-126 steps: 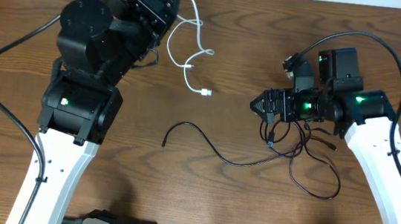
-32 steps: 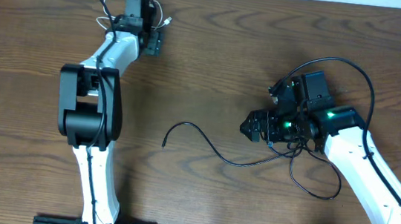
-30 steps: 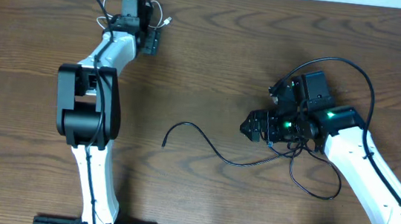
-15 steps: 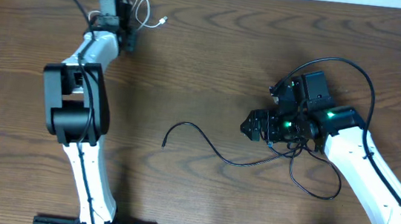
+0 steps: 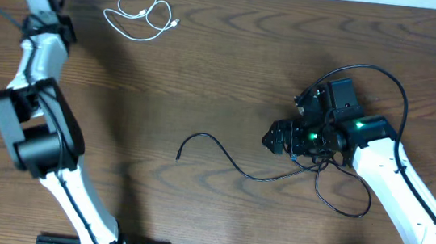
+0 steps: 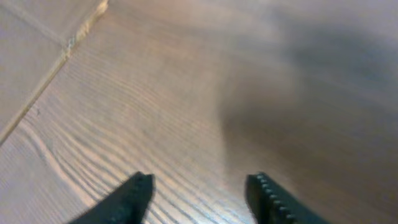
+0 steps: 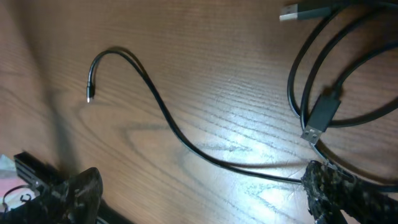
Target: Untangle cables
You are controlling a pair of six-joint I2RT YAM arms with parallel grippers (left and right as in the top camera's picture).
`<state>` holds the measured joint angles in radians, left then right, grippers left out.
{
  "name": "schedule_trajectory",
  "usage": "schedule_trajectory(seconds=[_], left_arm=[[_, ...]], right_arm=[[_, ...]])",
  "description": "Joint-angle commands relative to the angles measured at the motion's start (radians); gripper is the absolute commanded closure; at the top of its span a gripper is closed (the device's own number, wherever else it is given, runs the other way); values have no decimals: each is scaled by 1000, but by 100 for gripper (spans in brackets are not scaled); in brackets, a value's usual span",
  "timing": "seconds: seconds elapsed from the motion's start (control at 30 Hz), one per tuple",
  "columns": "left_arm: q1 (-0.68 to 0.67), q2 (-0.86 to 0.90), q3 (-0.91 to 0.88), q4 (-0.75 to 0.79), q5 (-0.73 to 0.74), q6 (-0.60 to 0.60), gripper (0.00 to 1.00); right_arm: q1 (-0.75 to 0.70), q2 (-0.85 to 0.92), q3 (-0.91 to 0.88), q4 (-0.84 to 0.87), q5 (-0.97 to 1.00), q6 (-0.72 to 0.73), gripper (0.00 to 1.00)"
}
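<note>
**White cable clear; both black cables by the right arm**

White cable lies in loose loops on the tabletop, far side, left of centre, alone. Left gripper is at the far left edge, jaws apart over bare wood. One black cable trails left from the right gripper, free end near mid-table. Second black cable is looped beside it. Right gripper jaws spread wide, the trailing cable on the table below its right finger.

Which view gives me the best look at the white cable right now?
Overhead: the white cable lies coiled and fully visible at the picture's upper left. The left wrist view shows only bare tabletop and none of it; the right wrist view shows only the black cables.
</note>
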<state>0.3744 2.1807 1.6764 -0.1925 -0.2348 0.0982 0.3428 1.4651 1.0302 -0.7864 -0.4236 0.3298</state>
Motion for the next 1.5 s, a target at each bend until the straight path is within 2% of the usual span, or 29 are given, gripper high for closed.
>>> schedule_trajectory(seconds=[0.0,0.07,0.1,0.2,0.33,0.4,0.43,0.6,0.7,0.77,0.97,1.2,1.23,1.37,1.47], left_arm=[[-22,-83,34,-11,357,-148,38],[-48,-81,31,-15,474,-161,24],[-76,-76,27,-16,492,-160,21],[-169,-53,22,-25,451,-144,20],[-278,-4,21,-37,394,-136,25],[-308,8,21,-46,390,-136,17],[-327,10,21,-54,390,-136,9],[-347,15,20,-48,391,-117,9],[-348,58,20,-30,363,3,9],[-348,90,20,-19,327,30,9],[-348,166,20,97,316,28,10],[-348,220,20,148,311,29,11],[-348,229,20,154,298,29,13],[-343,262,20,180,179,29,50],[-315,290,20,174,170,29,61]], right_arm=[[6,-6,-6,11,6,6,1],[6,-6,-6,11,6,6,1],[6,-6,-6,11,6,6,1],[6,-6,-6,10,6,6,1],[6,-6,-6,8,6,6,1],[6,-6,-6,6,6,6,1],[6,-6,-6,3,6,6,1],[6,-6,-6,8,7,5,1],[6,-6,-6,7,6,6,1],[6,-6,-6,4,6,6,1],[6,-6,-6,-11,7,6,1],[6,-6,-6,-14,19,6,1],[6,-6,-6,-16,22,6,1],[6,-6,-6,-33,22,6,1],[6,-6,-6,-54,22,6,1]])
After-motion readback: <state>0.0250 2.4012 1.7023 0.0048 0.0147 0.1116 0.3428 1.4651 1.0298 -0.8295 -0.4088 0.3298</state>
